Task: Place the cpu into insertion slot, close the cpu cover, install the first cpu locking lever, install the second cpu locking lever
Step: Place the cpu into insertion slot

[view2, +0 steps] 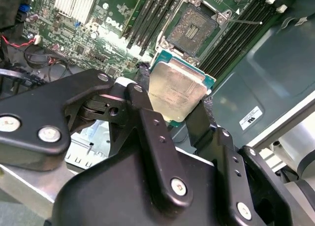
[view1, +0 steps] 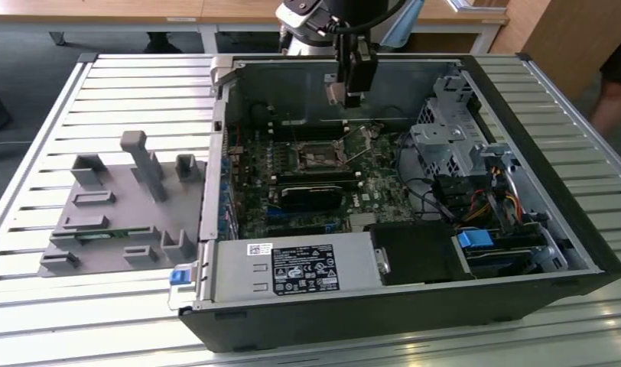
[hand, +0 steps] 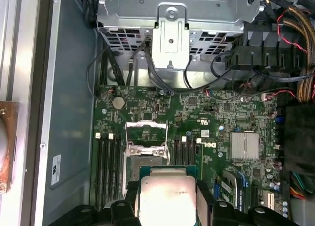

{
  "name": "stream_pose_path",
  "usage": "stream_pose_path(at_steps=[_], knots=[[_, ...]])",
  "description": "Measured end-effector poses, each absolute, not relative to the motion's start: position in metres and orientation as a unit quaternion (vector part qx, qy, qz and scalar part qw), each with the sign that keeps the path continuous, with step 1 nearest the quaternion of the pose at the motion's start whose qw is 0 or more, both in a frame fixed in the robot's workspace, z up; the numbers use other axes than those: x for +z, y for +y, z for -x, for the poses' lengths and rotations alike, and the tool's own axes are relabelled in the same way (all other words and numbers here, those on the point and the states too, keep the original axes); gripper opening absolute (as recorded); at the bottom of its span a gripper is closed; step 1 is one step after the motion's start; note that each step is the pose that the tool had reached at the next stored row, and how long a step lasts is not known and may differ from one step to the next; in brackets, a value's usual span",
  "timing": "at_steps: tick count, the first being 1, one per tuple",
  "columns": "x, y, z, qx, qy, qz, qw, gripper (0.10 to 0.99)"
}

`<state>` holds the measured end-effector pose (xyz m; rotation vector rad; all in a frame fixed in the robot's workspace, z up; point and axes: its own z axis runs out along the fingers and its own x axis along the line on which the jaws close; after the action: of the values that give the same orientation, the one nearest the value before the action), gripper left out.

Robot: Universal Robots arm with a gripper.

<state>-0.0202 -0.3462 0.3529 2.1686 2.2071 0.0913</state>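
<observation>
**Cpu clamped in the fingers, clear of the open socket**

The gripper (view2: 174, 85) is seen clenched on the cpu (view2: 179, 97). The chip is pinched by two opposite edges between the black fingers (view2: 143, 80), with its pale metal face turned toward the wrist cameras and its green rim showing at the corners. Nothing else is touched by the fingers.

Just beyond the fingertips the insertion slot (view2: 197, 31) is found bare, with its contact field uncovered. The chip is not yet seated and is judged to hang well above the board. Being square, it offers no long axis; in the first wrist view its edges are seen running roughly parallel with those of the slot, so the two squares are judged to be close to aligned. Beyond the slot the cpu cover (hand: 146, 123) is stood open, the green board visible through its window. A thin wire lever (view2: 243, 22) is swung out to one side of the socket.

In the exterior view the gripper is placed high inside the computer case (view1: 392, 313), toward its far wall. The slot lies below it, nearer the camera and slightly toward the exterior view's left.

Farther off, the socket is flanked by long black memory slots (view2: 152, 14). A finned heat sink (hand: 244, 146) and a metal drive cage (hand: 206, 9) are seen deeper in the case. Outside it, a grey fixture (view1: 106, 222) is laid on the slatted table (view1: 45, 321), well apart from the work
</observation>
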Motion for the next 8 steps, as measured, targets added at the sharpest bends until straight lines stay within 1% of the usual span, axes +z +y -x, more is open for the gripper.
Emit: stream_pose_path(at_steps=[8], knots=[[0.341, -0.346, 0.021, 0.029, 0.713, -0.700, 0.023, 0.541]])
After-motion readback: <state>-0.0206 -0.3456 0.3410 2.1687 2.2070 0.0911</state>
